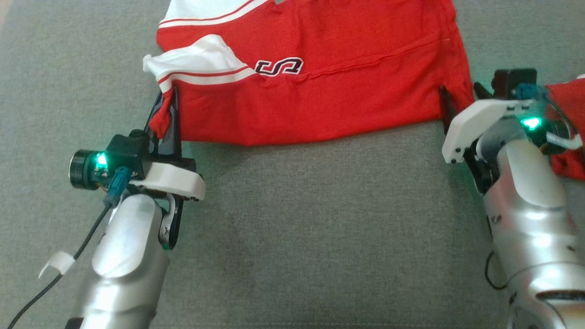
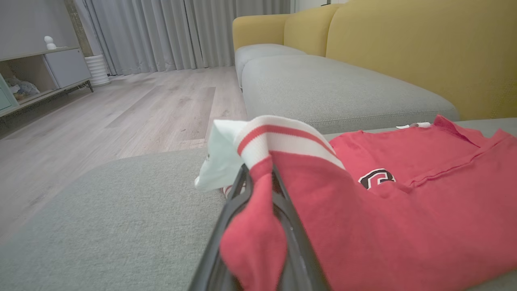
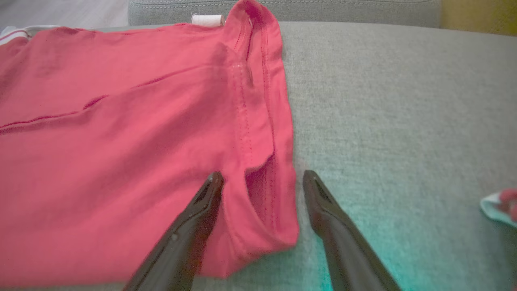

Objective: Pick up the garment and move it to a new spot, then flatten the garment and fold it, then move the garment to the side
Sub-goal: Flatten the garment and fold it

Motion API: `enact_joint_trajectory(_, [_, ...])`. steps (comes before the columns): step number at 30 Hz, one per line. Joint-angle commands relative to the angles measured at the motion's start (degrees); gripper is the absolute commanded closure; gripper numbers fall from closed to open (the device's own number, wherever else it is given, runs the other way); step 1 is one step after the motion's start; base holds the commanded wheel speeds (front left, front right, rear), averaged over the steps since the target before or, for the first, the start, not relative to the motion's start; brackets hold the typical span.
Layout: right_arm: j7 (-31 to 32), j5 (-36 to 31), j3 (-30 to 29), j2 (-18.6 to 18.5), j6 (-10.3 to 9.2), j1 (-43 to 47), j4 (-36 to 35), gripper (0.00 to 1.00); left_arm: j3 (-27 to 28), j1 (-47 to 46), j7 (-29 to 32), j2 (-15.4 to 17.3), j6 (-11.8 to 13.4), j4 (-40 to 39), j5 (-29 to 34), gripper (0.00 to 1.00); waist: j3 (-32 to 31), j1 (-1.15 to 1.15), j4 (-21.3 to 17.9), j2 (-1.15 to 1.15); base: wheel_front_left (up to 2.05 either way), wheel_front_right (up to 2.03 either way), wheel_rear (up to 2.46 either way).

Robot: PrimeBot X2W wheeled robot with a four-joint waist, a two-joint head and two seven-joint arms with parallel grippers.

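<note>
Left gripper (image 1: 167,103) clamped on near-left corner of red jersey garment (image 1: 329,100) with white striped sleeve, right gripper (image 3: 262,178) spread wide astride its near-right hem corner, grey fabric sofa cushion (image 1: 297,228) beneath, garment lying flat, small black-and-white logo (image 1: 279,66) by sleeve.

A yellow-backed sofa (image 2: 404,52) with grey seat cushions (image 2: 331,89) stands on a pale wooden floor (image 2: 141,109). Grey curtains (image 2: 161,32) hang beyond, beside a low cabinet (image 2: 66,66).

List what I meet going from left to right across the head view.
First the left gripper → shirt logo → right gripper → red cloth at the right edge.
</note>
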Motion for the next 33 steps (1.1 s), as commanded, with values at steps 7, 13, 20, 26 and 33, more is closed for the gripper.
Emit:
enact_joint_trajectory(7, [-1.53,-2.7,0.18,0.87,-0.04,-1.38,3.94,1.0,1.41,0.47,-0.61,2.45,0.04,0.54,-0.04,1.0,-1.33,0.0,-0.22,0.0,0.0,0.0,0.0])
enact_joint_trajectory(13, [-6.54,-0.24,-0.87,0.87,-0.04,1.36,4.91,1.0,0.92,3.46,1.47,4.94,-0.91,2.91,-0.21,1.0,-5.09,0.0,-2.58,0.0,0.0,0.0,0.0])
enact_joint_trajectory(20, [-8.27,3.72,0.32,0.87,-0.04,5.98,4.79,1.0,0.55,9.18,5.45,7.76,-2.17,2.34,-1.1,1.0,-9.71,0.0,-5.39,0.0,0.0,0.0,0.0])
enact_joint_trajectory(26, [-6.5,5.34,-0.48,0.87,-0.04,12.12,2.18,1.0,0.27,16.05,10.53,9.98,-3.05,-2.06,-2.55,1.0,-13.65,0.0,-6.89,0.0,0.0,0.0,0.0])
enact_joint_trajectory(33, [-3.58,7.77,-1.65,0.87,-0.04,19.2,-4.38,1.0,0.53,22.39,14.69,11.02,-2.3,-10.09,-4.34,1.0,-15.55,0.0,-7.22,0.0,0.0,0.0,0.0])
